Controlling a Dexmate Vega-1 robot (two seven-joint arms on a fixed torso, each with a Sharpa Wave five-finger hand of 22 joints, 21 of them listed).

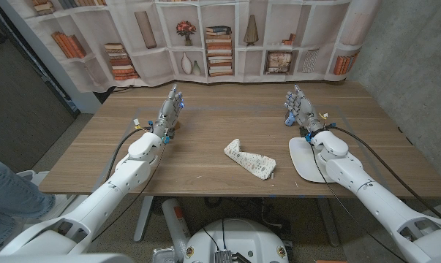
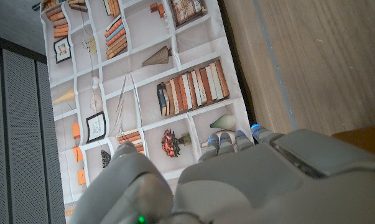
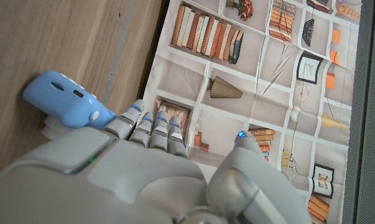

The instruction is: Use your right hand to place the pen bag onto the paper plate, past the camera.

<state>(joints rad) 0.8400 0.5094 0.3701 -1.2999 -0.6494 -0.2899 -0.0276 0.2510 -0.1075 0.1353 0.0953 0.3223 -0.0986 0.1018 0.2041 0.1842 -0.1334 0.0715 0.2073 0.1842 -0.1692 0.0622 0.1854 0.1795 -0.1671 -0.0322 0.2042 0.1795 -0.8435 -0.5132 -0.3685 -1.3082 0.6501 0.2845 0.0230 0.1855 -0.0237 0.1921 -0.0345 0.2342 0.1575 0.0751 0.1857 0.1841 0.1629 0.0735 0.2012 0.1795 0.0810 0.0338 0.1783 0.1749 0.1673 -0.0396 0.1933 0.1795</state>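
The pen bag [image 1: 250, 161] lies untouched mid-table, just left of the paper plate [image 1: 302, 159] (nothing on it yet). The right hand [image 1: 299, 108] points level forward beyond the plate, fingers apart, holding nothing. Its wrist view reveals a blue camera [image 3: 66, 102] beside the fingers.

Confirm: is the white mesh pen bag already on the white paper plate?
No, the white mesh pen bag lies on the wooden table, beside the white paper plate.

No lettering shows anywhere; the book spines printed on the bookshelf backdrop [image 1: 220, 36] are too small to read, and the blue camera [image 3: 66, 102] carries no legible brand, label or number.
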